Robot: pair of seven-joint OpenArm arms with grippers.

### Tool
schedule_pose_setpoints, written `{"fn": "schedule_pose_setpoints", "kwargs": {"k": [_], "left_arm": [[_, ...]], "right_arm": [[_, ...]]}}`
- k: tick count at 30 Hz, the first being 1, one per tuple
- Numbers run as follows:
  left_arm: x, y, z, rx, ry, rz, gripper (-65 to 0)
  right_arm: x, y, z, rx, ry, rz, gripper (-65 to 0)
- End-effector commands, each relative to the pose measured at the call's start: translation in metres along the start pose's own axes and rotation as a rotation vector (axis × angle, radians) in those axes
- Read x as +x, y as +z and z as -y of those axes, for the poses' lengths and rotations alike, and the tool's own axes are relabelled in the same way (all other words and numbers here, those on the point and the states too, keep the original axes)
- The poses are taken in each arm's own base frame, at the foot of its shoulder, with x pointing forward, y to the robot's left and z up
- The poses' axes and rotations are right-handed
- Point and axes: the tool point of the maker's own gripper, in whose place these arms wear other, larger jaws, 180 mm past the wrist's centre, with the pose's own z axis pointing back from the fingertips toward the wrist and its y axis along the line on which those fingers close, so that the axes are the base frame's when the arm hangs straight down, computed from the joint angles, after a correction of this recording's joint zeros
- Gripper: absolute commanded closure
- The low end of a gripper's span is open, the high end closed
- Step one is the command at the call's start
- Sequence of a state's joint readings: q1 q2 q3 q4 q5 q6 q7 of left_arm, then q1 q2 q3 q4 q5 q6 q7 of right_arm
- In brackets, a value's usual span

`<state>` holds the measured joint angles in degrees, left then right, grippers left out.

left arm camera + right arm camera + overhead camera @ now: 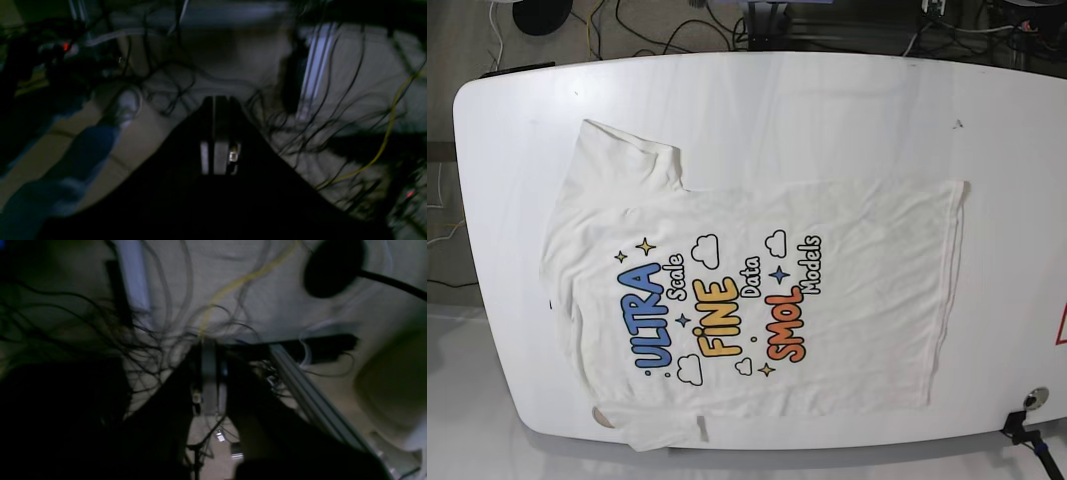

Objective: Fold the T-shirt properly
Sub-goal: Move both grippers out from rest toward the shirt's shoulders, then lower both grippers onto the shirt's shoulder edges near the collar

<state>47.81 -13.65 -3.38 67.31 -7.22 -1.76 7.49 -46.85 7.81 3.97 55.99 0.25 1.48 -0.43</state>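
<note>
The white T-shirt [747, 290] lies spread flat on the white table [827, 100], print side up, collar end to the left and hem to the right. One sleeve [627, 150] points to the far side. The other sleeve [657, 432] reaches the table's near edge. Neither arm shows in the base view. In the left wrist view my left gripper [218, 100] has its fingers pressed together and holds nothing, over a dark floor. In the right wrist view my right gripper [208, 343] is also shut and empty. The shirt is in neither wrist view.
Tangled black cables [300, 133] and a yellow cable [387, 140] lie on the floor below the wrists. An aluminium rail [310, 396] and a black round base [333, 266] are near the right wrist. A blurred blue shape [90, 146] is at the left. A black clamp [1027, 425] sits at the table's near right.
</note>
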Motion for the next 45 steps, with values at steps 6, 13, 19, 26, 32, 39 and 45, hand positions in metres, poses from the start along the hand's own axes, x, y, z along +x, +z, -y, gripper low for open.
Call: {"fn": "schedule_pose_setpoints", "kwargs": {"k": [6,13,19,26,32,39,45], "left_arm": [[0.009,0.049,-0.014,0.007,0.009,0.078,0.0],[0.055,0.103,-0.014,-0.065,0.017,0.241,-3.0],[0.109,0.149,-0.025,-0.072,-0.031,0.394,-1.1],[0.171,0.195,-0.043,-0.013,-0.09,0.554,0.0],[0.193,0.193,-0.033,-0.1,-0.067,0.618,-0.6],[0.205,0.181,-0.021,-0.167,-0.08,0.645,-1.2],[0.219,0.176,-0.013,-0.206,-0.072,0.682,-6.7]], "right_arm": [[0.023,0.044,0.029,-0.06,0.002,0.121,0.0],[0.068,0.094,0.057,-0.112,0.056,0.266,0.0],[0.127,0.135,0.063,-0.124,0.103,0.423,0.0],[0.208,0.191,0.073,-0.169,0.129,0.648,0.0],[0.267,0.212,0.079,-0.134,0.112,0.74,0.0],[0.302,0.221,0.076,0.123,0.084,0.758,0.0],[0.323,0.226,0.09,0.101,0.129,0.796,-17.9]]}}
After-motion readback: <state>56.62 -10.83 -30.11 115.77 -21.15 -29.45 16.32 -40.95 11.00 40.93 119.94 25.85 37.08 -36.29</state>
